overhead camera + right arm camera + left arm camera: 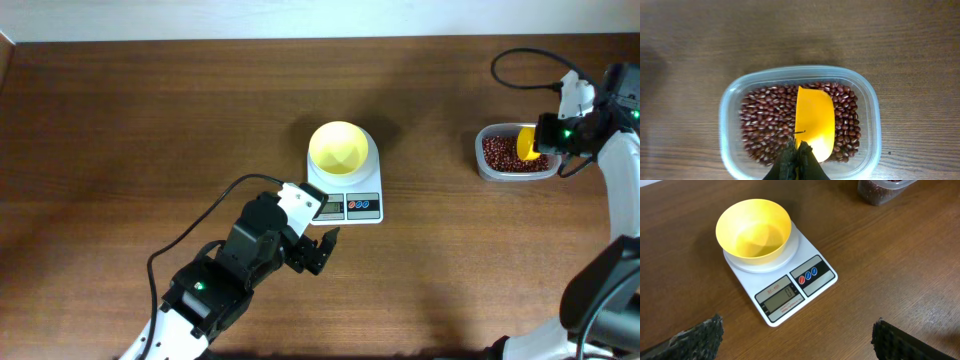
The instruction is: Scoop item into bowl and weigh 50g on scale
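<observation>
1. Two robot arms work at a brown wooden table [120,120]. A white kitchen scale [352,203] sits near the middle, with its display and button edge facing the table's front.
2. A pale-yellow bowl [338,147] stands upright on the scale's round platform, open side up. It is at the far end from the display.
3. The left gripper [318,250] hangs just in front of the scale's display edge and is not touching it. In the left wrist view its two dark fingers [700,335] are spread wide, released, and hold nothing. The scale [812,275] and bowl [753,230] lie ahead of them.
4. At the table's right side is a clear plastic tub [483,150] holding a heap of small red-brown beans [505,155].
5. The right gripper [798,150] is clenched on the near end of a bright yellow scoop [815,120].
6. The scoop's long axis runs straight away from the gripper, with its rounded blade pointing forward.
7. The scoop lies over the beans [767,120], inside the tub [727,107], right of the tub's centre in the wrist view.
</observation>
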Robot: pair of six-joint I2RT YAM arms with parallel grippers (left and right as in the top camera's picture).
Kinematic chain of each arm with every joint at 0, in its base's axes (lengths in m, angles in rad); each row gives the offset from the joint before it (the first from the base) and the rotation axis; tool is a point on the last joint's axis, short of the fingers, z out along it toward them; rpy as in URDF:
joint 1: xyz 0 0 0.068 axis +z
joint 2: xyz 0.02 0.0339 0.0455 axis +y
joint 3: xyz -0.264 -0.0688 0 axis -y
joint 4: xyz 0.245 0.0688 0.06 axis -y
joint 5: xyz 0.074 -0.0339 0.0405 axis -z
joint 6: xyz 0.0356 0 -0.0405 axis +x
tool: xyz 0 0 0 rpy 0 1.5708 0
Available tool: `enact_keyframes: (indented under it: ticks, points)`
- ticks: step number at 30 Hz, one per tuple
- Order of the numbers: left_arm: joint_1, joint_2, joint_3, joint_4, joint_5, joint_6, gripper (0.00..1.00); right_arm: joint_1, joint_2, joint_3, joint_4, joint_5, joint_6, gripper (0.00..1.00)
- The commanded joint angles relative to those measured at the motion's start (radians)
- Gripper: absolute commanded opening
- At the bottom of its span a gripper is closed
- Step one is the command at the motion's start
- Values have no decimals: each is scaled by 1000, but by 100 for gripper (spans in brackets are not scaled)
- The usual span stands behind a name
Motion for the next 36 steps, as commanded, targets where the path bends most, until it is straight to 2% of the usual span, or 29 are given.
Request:
enact_keyframes:
  ticks: [1,5,11,16,21,24,31,36]
  points:
    - [4,-2,-3,4,11,19,99,0,48,17,4,53,-34,4]
    - [4,-2,-3,4,11,19,99,0,106,4,-16,68,-34,4]
    - [3,-2,-3,4,11,19,99,-2,114,3,-117,-158,-33,4]
    - [3,-2,-3,4,11,19,99,-6,116,3,-151,-233,-13,4]
    - [3,-2,-3,0,11,19,99,-81,117,3,-138,-302,23,4]
    - [3,-2,-3,0,11,19,99,-171,141,3,-155,-536,36,4]
    - [3,-2,-3,0,11,19,99,-231,169,3,-180,-536,85,4]
    - [3,-1,-3,0,11,19,99,-299,174,3,-170,-639,114,4]
